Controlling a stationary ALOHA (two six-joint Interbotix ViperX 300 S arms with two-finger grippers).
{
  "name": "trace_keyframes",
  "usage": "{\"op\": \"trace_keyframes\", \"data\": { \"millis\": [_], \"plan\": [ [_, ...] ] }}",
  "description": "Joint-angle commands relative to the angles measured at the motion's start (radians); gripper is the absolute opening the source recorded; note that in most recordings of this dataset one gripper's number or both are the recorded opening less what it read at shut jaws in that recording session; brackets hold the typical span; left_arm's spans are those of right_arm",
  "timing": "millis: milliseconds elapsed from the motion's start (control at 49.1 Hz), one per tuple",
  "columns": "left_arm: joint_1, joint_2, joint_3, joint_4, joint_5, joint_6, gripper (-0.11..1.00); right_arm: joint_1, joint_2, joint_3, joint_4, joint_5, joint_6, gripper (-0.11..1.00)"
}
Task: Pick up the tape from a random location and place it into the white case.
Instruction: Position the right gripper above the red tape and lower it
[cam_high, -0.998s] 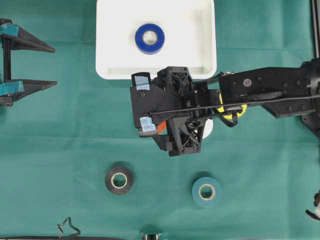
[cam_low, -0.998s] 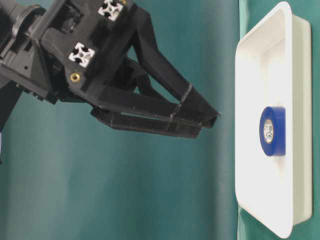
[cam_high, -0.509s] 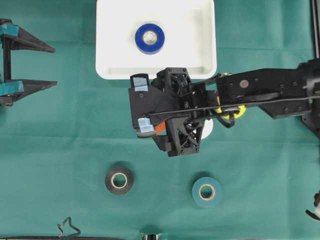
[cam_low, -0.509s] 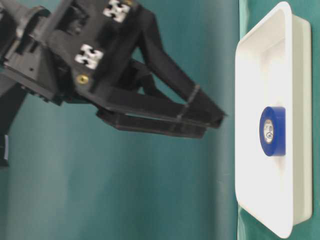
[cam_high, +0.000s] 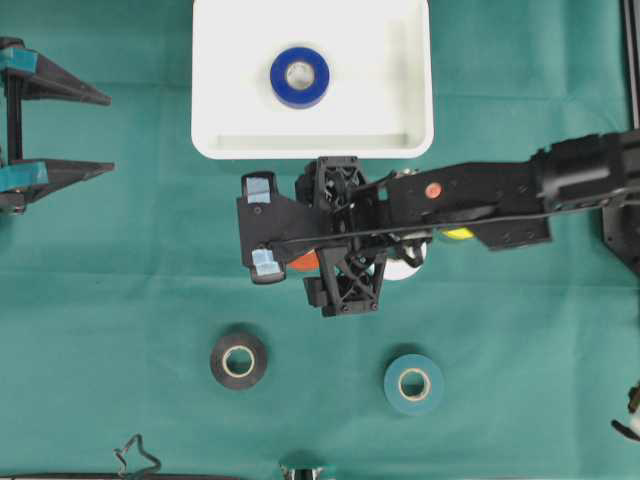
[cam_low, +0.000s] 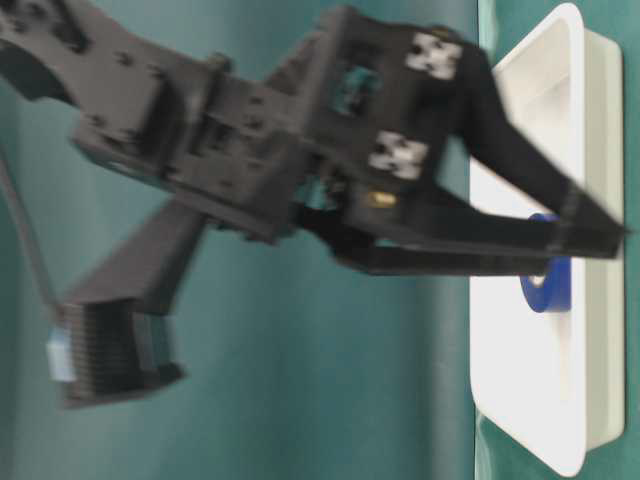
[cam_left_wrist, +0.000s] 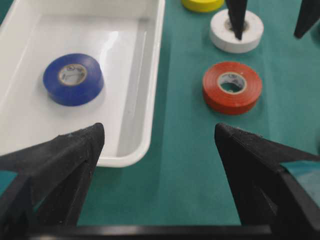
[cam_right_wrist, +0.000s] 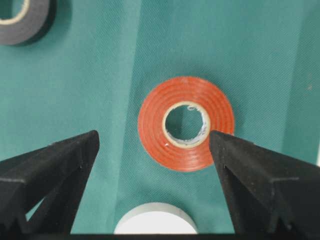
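The white case (cam_high: 210, 140) lies at the top centre with a blue tape (cam_high: 299, 77) roll flat inside it. My right gripper (cam_high: 260, 225) reaches in from the right and hangs open just below the case. In the right wrist view, a red tape (cam_right_wrist: 186, 123) roll lies flat on the cloth between and just beyond the open fingertips, untouched. My left gripper (cam_high: 110, 133) stands open and empty at the far left. From the left wrist view the case (cam_left_wrist: 150, 75), blue tape (cam_left_wrist: 73, 79) and red tape (cam_left_wrist: 232, 86) lie ahead.
A white tape (cam_high: 405, 268) roll and a yellow tape (cam_high: 458, 234) roll lie partly hidden under the right arm. A black tape (cam_high: 238, 360) roll and a teal tape (cam_high: 413, 383) roll sit on the green cloth nearer the front. A black wire clip (cam_high: 135, 458) lies at the front left.
The right gripper has moved lower, over the red tape, still open. The left arm has not moved.
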Motion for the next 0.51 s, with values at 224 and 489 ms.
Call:
{"op": "trace_keyframes", "data": {
  "millis": [224,489],
  "plan": [
    [-0.002,0.008,-0.009,-0.002,-0.005,-0.002,0.98,0.005,0.025,0.041,-0.002,-0.114,0.014,0.93],
    [-0.002,0.008,-0.009,-0.002,-0.005,-0.002,0.98,0.005,0.054,0.066,-0.002,-0.17,0.02,0.93]
  ]
}}
